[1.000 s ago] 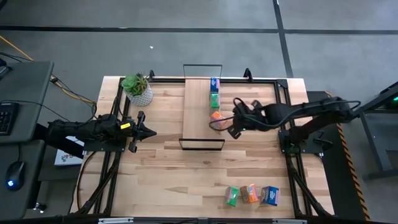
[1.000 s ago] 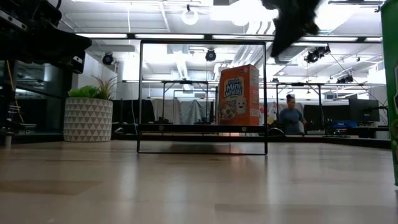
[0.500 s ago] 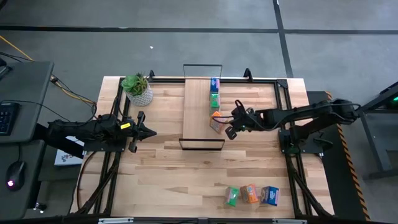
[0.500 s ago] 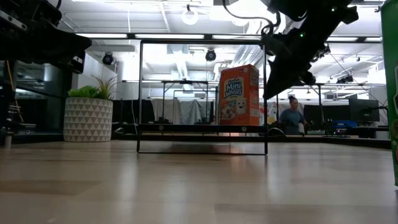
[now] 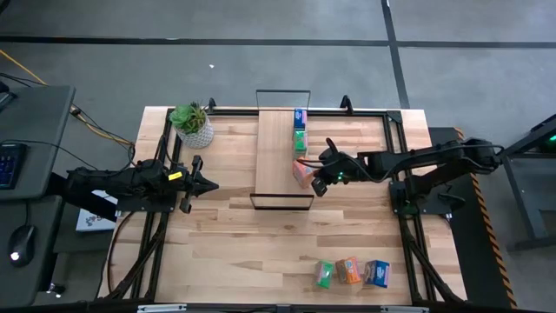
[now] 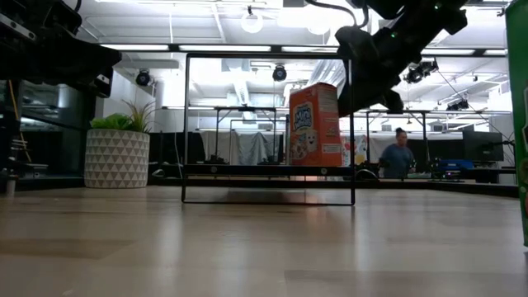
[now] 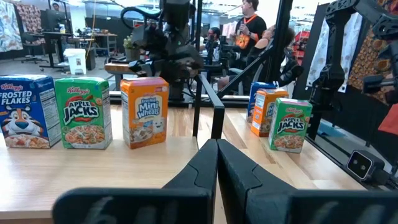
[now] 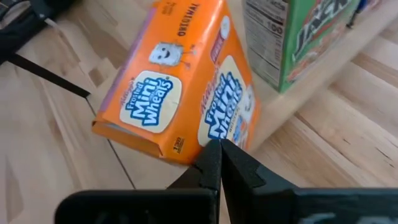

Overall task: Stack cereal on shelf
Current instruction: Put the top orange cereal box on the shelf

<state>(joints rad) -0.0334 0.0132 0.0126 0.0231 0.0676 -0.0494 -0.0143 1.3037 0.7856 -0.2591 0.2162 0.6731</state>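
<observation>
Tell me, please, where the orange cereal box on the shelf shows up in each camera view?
High view: orange box on the shelf, at the right gripper.
Low view: orange box tilted inside the wire frame.
Left wrist view: orange box among the far boxes, right of the post.
Right wrist view: orange box tilted, filling the middle.
Shared landmark: the neighbouring green box.

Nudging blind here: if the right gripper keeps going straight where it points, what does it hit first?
The right gripper, fingers shut, points at the tilted orange box on the shelf. It would likely meet that box's printed face first, and already seems at or touching it; depth is unclear.
</observation>
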